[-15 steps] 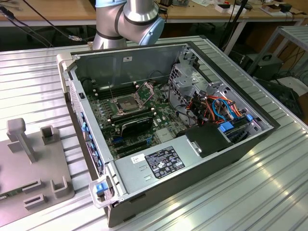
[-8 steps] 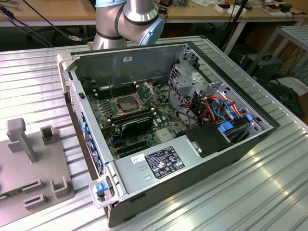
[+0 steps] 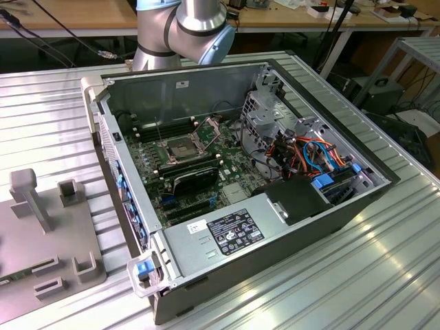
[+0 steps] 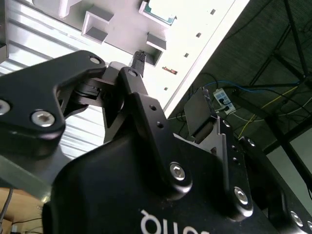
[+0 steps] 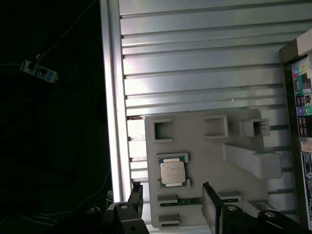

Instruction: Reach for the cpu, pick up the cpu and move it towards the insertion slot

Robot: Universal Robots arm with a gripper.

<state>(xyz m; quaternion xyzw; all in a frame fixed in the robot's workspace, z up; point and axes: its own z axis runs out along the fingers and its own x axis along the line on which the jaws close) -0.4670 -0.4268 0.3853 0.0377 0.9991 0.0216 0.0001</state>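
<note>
The cpu (image 5: 172,172) is a small square chip with a silvery top. It lies flat in a green-edged seat on the pale grey fixture plate (image 5: 204,156). In the first wrist view my gripper (image 5: 173,201) is open and hovers above the plate. Its two black fingers (image 5: 135,195) stand wide apart, just short of the chip, with nothing between them. In the second wrist view one fingertip (image 4: 139,58) points at the plate near the cpu's corner (image 4: 158,13). The insertion slot (image 3: 180,146) sits on the motherboard inside the open case, with its metal retention plate (image 3: 208,127) hinged up.
The open computer case (image 3: 289,220) stands on a ribbed aluminium table (image 3: 385,275), and its back panel (image 5: 300,122) is close beside the fixture. The fixture (image 3: 41,234) carries raised blocks and a post (image 3: 31,196). The table edge (image 5: 111,122) drops off beside the plate.
</note>
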